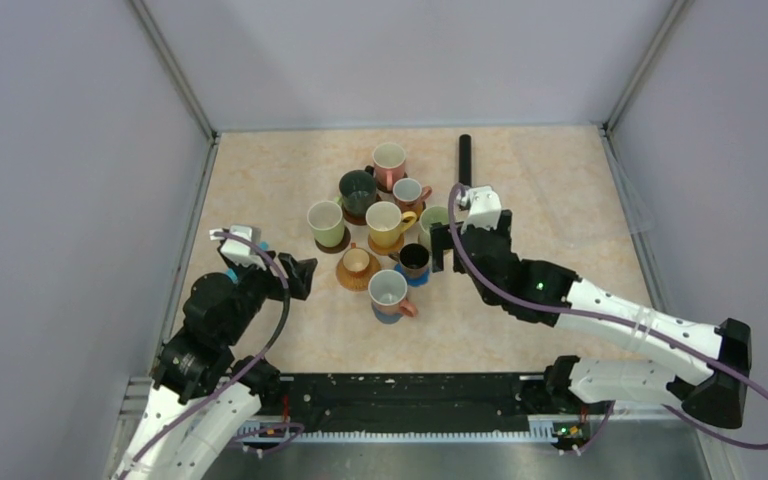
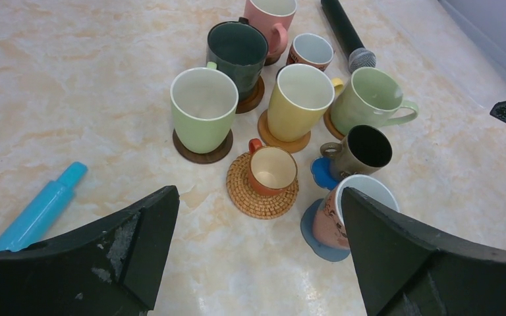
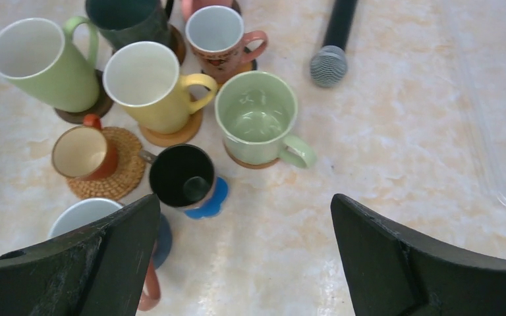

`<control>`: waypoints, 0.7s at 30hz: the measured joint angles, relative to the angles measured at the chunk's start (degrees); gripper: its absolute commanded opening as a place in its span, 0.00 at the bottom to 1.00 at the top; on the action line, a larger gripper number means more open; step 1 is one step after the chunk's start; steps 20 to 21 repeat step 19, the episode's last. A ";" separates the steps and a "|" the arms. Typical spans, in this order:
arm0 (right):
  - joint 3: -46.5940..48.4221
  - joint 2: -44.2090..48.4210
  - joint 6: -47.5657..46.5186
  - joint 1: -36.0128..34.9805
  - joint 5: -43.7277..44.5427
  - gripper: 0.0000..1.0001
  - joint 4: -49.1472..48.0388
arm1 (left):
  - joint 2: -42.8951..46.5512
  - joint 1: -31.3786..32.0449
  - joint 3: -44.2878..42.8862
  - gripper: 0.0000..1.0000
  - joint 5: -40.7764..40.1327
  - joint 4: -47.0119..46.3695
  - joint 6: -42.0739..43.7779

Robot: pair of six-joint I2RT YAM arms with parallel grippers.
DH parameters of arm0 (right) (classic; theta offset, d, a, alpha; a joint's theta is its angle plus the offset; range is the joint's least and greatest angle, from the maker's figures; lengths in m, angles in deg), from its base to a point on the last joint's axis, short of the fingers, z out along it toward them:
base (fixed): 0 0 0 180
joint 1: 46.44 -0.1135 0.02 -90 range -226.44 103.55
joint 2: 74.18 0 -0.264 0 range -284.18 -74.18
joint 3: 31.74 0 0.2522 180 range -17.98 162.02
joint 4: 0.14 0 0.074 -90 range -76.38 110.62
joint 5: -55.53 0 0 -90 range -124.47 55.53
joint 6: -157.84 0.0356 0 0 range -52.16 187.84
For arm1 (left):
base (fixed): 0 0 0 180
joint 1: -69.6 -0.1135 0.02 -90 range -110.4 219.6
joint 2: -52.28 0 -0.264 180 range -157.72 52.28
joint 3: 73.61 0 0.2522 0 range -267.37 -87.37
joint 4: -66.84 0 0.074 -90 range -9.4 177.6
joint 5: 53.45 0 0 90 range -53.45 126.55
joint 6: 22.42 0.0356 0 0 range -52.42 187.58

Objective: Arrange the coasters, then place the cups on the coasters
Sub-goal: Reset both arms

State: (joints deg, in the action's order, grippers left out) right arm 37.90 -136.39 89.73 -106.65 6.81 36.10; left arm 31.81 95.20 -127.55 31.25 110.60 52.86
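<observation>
Far left: the left gripper (image 2: 257, 191) is held high over the table (image 1: 560, 200), jaws spread wide with nothing between them. A blue tube (image 2: 39, 210) is seen lying near it. The cups are clustered mid-table, each seated on a coaster where the base can be seen. Leftmost, a pale green cup (image 1: 326, 223) is set upright on a dark brown coaster (image 2: 201, 155). Next, an orange cup (image 1: 357, 263) is centred on a woven coaster (image 2: 250, 205), with a dark green cup (image 1: 358, 190) behind it on a brown coaster (image 2: 253, 99). A yellow cup (image 1: 386, 222) is noted on a tan coaster (image 2: 283, 143). In front of it is a white-lined cup (image 1: 388, 290) on a grey-blue coaster (image 2: 311, 232). At the back is a pink cup (image 1: 389, 160), its base mostly hidden. A patterned cup (image 1: 410, 192) is placed just right of that. A dark brown cup (image 1: 414, 258) is set off-centre on a blue flower coaster (image 3: 212, 201). A second green cup (image 3: 257, 125) is seen on a thin brown mat (image 3: 247, 164), just ahead of the right gripper (image 3: 245, 197), whose jaws are likewise wide and empty. A black cylinder (image 1: 465, 160) is laid beyond, apart from the cups.
</observation>
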 measured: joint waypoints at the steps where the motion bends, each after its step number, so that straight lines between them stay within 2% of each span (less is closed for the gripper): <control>1: -0.74 0.68 0.52 0.00 1.49 0.99 0.85 | -0.11 0.00 0.00 0.99 0.28 0.00 0.02; 10: -3.87 6.21 2.23 0.00 5.81 0.99 2.86 | -0.04 0.00 0.00 0.99 1.44 -0.04 0.68; 21: -6.84 9.49 1.75 0.00 5.99 0.99 0.61 | -0.07 0.00 0.00 0.99 0.83 -0.02 0.96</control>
